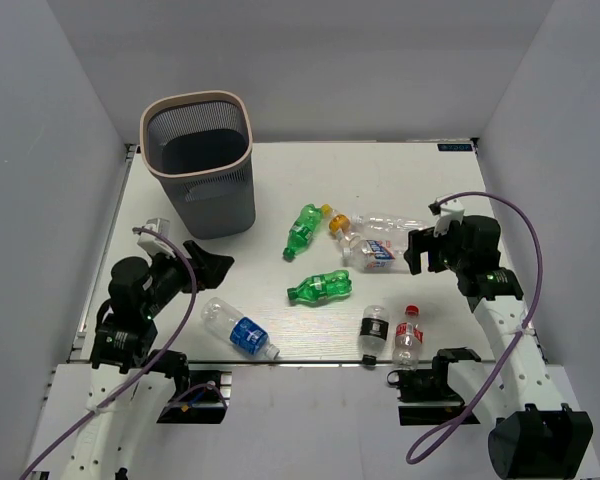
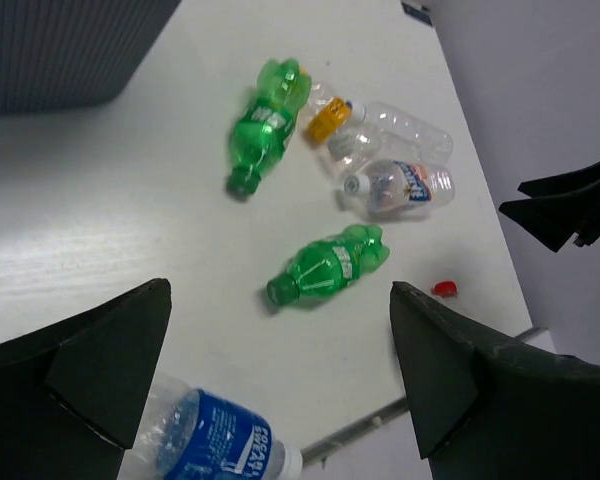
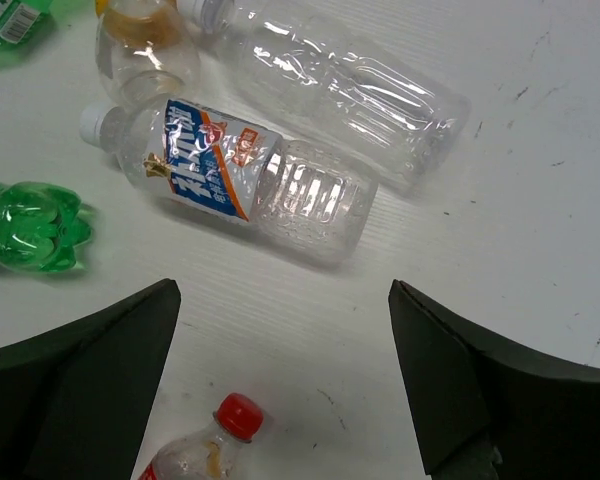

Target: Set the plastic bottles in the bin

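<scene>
The bin [image 1: 197, 101] stands at the far left; its wall shows in the left wrist view [image 2: 60, 50]. Several plastic bottles lie on the table: two green ones [image 1: 302, 231] [image 1: 320, 287], a blue-labelled one [image 1: 238, 329], a black-labelled one [image 1: 373, 333], a red-capped one [image 1: 408, 338], an orange-capped one [image 1: 337, 222], a long clear one [image 1: 388, 224] and a white-capped labelled one [image 1: 372, 252]. My left gripper [image 1: 208, 262] [image 2: 277, 292] is open and empty, just above the blue-labelled bottle [image 2: 205, 435]. My right gripper [image 1: 420, 252] [image 3: 282, 288] is open and empty, hovering between the labelled bottle [image 3: 230, 175] and the red-capped bottle [image 3: 215, 450].
White walls close in the table on the left, back and right. The table's near edge runs just beyond the blue-labelled, black-labelled and red-capped bottles. The right arm's purple cable [image 1: 520, 220] loops beside the right wall.
</scene>
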{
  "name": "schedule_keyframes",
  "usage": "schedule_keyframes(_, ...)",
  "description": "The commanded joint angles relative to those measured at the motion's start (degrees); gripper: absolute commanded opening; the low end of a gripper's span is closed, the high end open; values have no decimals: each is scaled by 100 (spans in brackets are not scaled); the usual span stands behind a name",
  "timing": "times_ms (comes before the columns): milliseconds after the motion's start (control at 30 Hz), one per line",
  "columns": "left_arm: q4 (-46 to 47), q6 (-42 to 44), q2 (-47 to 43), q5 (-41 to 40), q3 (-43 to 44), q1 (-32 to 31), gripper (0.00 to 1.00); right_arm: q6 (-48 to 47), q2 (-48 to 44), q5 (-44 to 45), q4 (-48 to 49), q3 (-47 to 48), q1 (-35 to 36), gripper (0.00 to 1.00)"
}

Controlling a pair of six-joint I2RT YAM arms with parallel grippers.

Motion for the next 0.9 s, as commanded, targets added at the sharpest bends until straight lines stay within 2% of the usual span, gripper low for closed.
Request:
schedule_keyframes(0,-427,-530,-87,128,-166,16,100,57,-24,-194,-81,48,-4,90)
schedule_keyframes(100,-428,-671,-157,75,-280,16,100,-144,-24,-273,-212,110,14,90)
schedule_keyframes(200,-279,-724,-105,347,-447,16,100,-365,-24,-335,-336,110,-4,90)
schedule_keyframes(333,-208,-664,342,541,-570,16,100,-662,-59,-395,-476,136,-4,90)
schedule_keyframes(367,-208,-663,439,601,-570,16,100,-1229,-42,-440,-555,180,14,90)
schedule_keyframes(433,-304,-506,703,602,-456,16,100,-1367,46,-363,-749,303,14,90)
schedule_keyframes(500,-532,-452,1158,524,-211,16,94,-1323,336,-142,-846,557,14,90)
schedule_keyframes(533,-786,-383,1292,436,-122,16,86,-1401,589,-89,-1029,802,-4,90)
schedule_keyframes(600,-1042,-382,1581,321,149,16,78,-1611,775,-1,-1170,909,22,90)
schedule_keyframes(667,-1394,-680,1714,111,317,16,64,-1814,907,-71,-1487,1015,14,90)
schedule_keyframes(733,-1874,-1169,1924,-195,528,-37,60,-2245,943,-325,-1654,1024,-12,90)
schedule_keyframes(767,-2061,-1286,1995,-285,694,-37,58,-2106,856,-361,-1516,972,5,83)
schedule_keyframes(800,-2271,-1418,2066,-399,800,-37,55,-1983,846,-431,-1523,954,5,44)
schedule_keyframes(833,-2717,-1558,2119,-643,897,-37,55,-1869,811,-423,-1366,902,5,0)
schedule_keyframes(867,-2922,-1769,2189,-768,1072,-37,58,-1694,768,-457,-1321,875,5,0)
